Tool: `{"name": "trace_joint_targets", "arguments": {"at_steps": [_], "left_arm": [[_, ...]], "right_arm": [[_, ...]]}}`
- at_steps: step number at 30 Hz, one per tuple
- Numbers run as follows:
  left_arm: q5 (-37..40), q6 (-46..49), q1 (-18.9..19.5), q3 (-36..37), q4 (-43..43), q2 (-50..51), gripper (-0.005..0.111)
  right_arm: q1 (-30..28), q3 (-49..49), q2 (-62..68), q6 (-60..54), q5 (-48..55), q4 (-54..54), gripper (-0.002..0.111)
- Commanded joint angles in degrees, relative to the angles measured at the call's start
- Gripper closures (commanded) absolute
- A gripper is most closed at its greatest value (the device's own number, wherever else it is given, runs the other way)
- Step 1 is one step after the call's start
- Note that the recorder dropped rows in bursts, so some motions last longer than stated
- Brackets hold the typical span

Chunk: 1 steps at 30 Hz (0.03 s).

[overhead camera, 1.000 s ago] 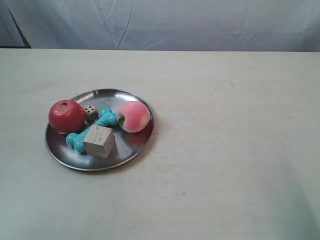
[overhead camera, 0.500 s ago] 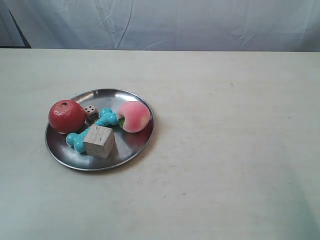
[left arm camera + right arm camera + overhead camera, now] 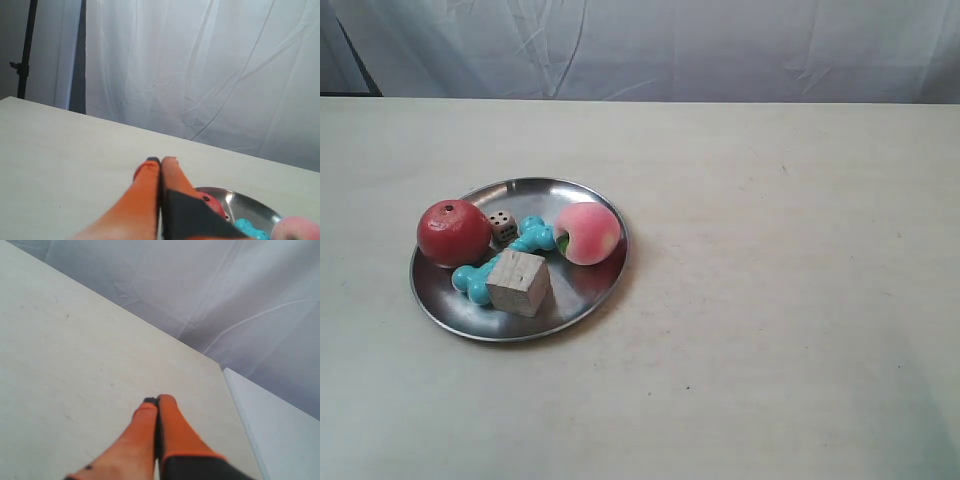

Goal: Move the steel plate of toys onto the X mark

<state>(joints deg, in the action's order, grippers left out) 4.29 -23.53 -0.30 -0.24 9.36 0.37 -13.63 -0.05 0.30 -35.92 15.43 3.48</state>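
The steel plate [image 3: 582,292] lies on the table toward the exterior view's left. It holds the red ball-like fruit [image 3: 453,232], the white die [image 3: 503,226], the turquoise dumbbell piece [image 3: 532,237], the pink peach [image 3: 588,233] and the wooden cube [image 3: 518,282]. I cannot make out the X mark in any view. Neither arm shows in the exterior view. My left gripper [image 3: 160,161] is shut with nothing in it, above the table short of the plate [image 3: 252,206] and red fruit [image 3: 214,204]. My right gripper [image 3: 157,400] is shut and holds nothing, over bare tabletop.
A white cloth backdrop [image 3: 720,45] hangs behind the table's far edge. In the right wrist view the table's edge [image 3: 239,410] runs close beside the gripper. A black stand [image 3: 25,50] rises past the table's corner in the left wrist view.
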Motion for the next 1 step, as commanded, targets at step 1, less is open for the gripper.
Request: {"name": "trace_joint_targets", "arguments": {"at_steps": [1], "left_arm": [[-0.45, -0.31, -0.48, 0.24, 0.14, -0.37, 0.107]], "right_arm": [[-0.36, 0.05, -0.30, -0.07, -0.12, 0.36, 0.108]]}}
